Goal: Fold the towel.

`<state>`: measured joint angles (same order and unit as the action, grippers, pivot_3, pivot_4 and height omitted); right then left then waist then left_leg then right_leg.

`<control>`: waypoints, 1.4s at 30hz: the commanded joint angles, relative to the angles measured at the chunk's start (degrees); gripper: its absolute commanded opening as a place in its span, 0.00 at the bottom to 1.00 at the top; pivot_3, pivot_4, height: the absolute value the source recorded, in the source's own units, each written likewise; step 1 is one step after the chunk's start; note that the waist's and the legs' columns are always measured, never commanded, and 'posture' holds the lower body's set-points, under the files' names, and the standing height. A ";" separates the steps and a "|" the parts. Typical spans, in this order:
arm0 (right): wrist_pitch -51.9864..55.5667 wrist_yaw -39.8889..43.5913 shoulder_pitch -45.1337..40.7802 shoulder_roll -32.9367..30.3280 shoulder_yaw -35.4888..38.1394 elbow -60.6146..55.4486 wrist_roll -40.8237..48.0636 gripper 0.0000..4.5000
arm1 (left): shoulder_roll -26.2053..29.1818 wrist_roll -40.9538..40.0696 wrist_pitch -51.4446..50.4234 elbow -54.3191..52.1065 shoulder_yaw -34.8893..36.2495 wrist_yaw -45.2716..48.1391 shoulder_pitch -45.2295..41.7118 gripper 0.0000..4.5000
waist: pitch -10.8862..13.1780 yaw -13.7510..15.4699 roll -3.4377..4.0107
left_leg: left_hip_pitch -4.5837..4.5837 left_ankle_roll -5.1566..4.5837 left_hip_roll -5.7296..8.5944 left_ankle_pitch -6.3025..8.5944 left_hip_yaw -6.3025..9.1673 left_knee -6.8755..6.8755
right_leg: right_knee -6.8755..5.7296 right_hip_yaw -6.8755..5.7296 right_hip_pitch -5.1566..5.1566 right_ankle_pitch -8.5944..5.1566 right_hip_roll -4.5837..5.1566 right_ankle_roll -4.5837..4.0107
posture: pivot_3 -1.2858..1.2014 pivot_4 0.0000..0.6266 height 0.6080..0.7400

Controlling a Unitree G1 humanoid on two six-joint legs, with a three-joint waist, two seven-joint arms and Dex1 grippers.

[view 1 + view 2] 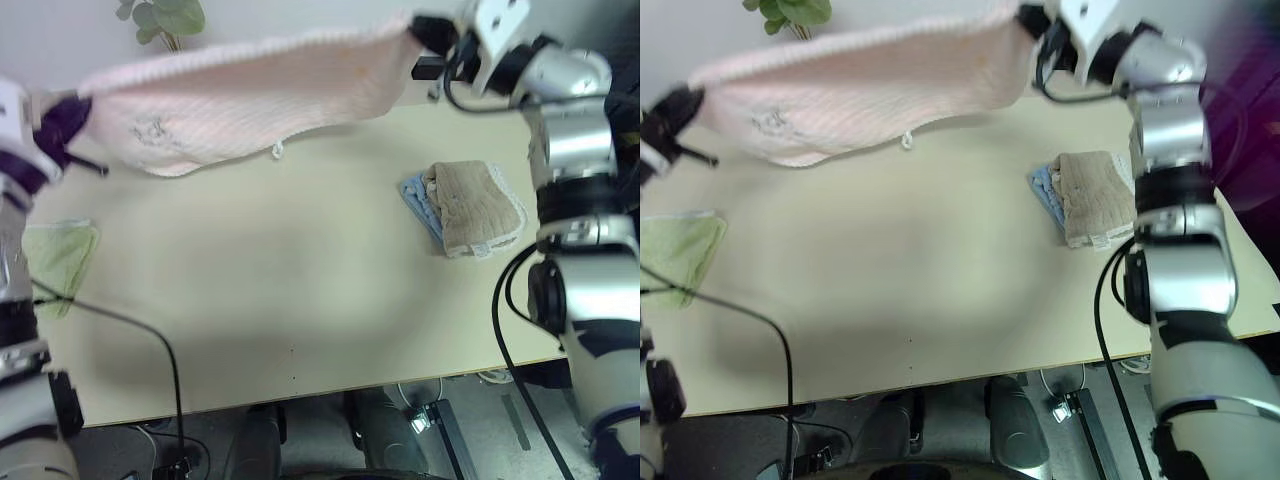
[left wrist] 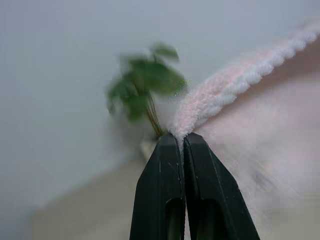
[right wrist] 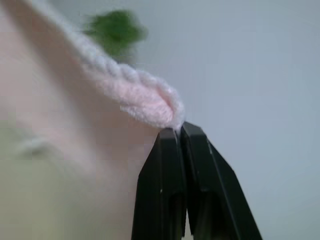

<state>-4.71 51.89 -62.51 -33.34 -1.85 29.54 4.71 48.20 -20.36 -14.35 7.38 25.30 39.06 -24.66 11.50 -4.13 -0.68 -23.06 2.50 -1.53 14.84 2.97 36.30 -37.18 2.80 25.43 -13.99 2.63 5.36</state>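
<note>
Hanging stretched above the worktop (image 1: 300, 300), the fluffy pink towel (image 1: 240, 100) shows a white trimmed edge. Left claw (image 2: 182, 137) and right claw (image 3: 179, 127) each pinch one corner.

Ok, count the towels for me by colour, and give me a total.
Pink: 1, the towel held up over the table, one corner in the left pincer, one in the right pincer.
Light green: 1, green towel at the table's left edge.
Beige: 1, beige towel lying on the blue.
Blue: 1, blue towel.
Total: 4 towels.
</note>
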 commanded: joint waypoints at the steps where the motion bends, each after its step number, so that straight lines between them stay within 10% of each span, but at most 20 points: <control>1: 12.56 7.30 13.02 -4.15 -0.38 -20.70 7.35 0.00 | 2.65 -5.52 -5.40 -12.21 7.51 7.58 14.46 0.00 | 0.02 0.23 0.02 | -0.03 0.00 -0.01 0.00 0.00 0.03 | -0.02 0.00 0.01 0.00 0.03 0.00 | 0.52 0.24 0.98; 15: 35.47 21.02 45.20 -23.78 7.71 -48.34 24.82 0.00 | 9.05 -11.43 -21.31 -25.64 21.44 23.53 47.23 0.00 | -0.02 1.82 -0.17 | 0.76 -0.07 -0.02 0.07 -0.05 0.78 | 0.18 -0.03 -1.05 -0.21 0.00 -0.42 | 0.52 0.24 0.98; 42: 11.09 3.11 21.27 -2.79 -6.77 -6.18 -0.83 0.00 | 4.24 8.81 8.15 16.42 -10.96 12.73 7.36 0.00 | -0.03 1.66 -0.19 | 0.60 -0.11 -0.03 0.08 -0.07 0.69 | -0.02 -0.04 -0.79 -0.02 -0.04 -0.16 | 0.52 0.24 0.98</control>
<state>7.62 55.52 -39.59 -36.15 -9.66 23.16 4.49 52.06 -12.27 -7.70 22.83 14.07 52.28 -16.51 11.47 -2.47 -0.88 -22.47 2.39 -1.57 14.92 2.90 37.00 -37.21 2.76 24.65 -14.00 2.58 5.20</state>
